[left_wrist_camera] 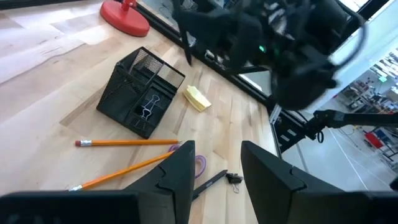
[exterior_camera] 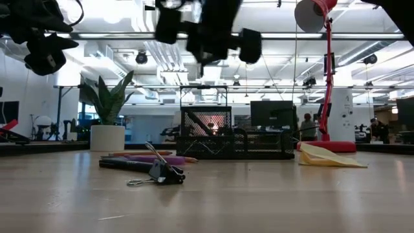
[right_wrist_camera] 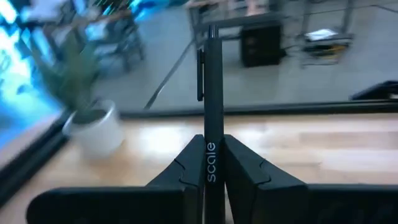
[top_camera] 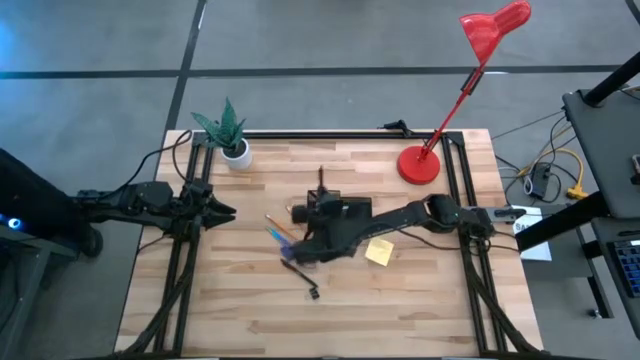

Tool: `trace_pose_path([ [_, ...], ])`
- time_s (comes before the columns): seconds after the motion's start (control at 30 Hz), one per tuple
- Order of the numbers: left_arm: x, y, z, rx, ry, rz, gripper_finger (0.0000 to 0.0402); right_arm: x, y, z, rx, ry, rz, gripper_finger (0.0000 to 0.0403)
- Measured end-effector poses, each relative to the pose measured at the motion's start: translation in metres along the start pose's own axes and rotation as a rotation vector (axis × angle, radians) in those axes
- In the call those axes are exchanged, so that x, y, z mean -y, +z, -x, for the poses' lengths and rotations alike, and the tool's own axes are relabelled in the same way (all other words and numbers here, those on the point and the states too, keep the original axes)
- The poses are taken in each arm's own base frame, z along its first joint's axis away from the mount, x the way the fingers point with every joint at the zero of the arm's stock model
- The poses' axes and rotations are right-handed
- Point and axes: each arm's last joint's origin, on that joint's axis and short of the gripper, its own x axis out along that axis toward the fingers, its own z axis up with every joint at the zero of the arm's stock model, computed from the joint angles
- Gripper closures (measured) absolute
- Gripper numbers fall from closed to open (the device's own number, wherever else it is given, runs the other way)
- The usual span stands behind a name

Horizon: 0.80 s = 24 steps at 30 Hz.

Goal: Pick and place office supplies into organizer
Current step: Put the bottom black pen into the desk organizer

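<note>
The black mesh organizer (left_wrist_camera: 140, 93) stands mid-table with a binder clip (left_wrist_camera: 147, 112) inside it. Above it my right gripper (top_camera: 321, 198) is shut on a black pen (right_wrist_camera: 211, 93). On the wood to the organizer's left lie two orange pencils (left_wrist_camera: 124, 143), purple-handled scissors (left_wrist_camera: 199, 165), a dark pen (left_wrist_camera: 211, 182) and a black clip (exterior_camera: 158, 171). The yellow sticky-note pad (top_camera: 379, 251) lies flat to the organizer's near right. My left gripper (left_wrist_camera: 214, 180) waits open at the table's left side, with nothing between its fingers. My right gripper pinches the black pen's barrel (right_wrist_camera: 210, 155) between its two fingers, at the printed word on it. The pen runs along the fingers and sticks out ahead of them, its pocket-clip end (right_wrist_camera: 200, 74) farthest out. It is lifted clear of the table and points toward the far edge.
A white plant pot (top_camera: 237, 153) stands at the far left corner and a red desk lamp (top_camera: 419, 165) at the far right. Black frame rails run along both table sides. Bare wood lies along the near edge (top_camera: 330, 325).
</note>
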Motion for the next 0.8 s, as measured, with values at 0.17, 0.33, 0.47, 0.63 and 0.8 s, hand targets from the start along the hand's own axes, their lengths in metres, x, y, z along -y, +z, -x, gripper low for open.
trace_pose_path([
  [0.17, 0.0, 0.001, 0.0, 0.001, -0.004, 0.0, 0.0285, 0.005, 0.006, -0.014, 0.011, -0.044, -0.058, 0.0372],
  [0.33, 0.001, 0.001, 0.001, -0.009, -0.018, 0.002, 0.0285, 0.006, 0.025, -0.041, -0.111, -0.138, -0.196, 0.037],
  [0.47, 0.003, 0.002, 0.002, -0.014, -0.04, 0.002, 0.0285, 0.002, 0.031, -0.056, -0.106, -0.134, -0.126, 0.0366],
  [0.63, 0.002, 0.002, 0.003, -0.013, -0.043, 0.002, 0.0285, -0.014, 0.027, -0.073, -0.066, -0.083, -0.068, 0.0365],
  [0.8, 0.002, 0.002, 0.003, -0.013, -0.045, 0.001, 0.0285, -0.021, 0.009, -0.076, 0.017, -0.07, -0.017, 0.0365],
])
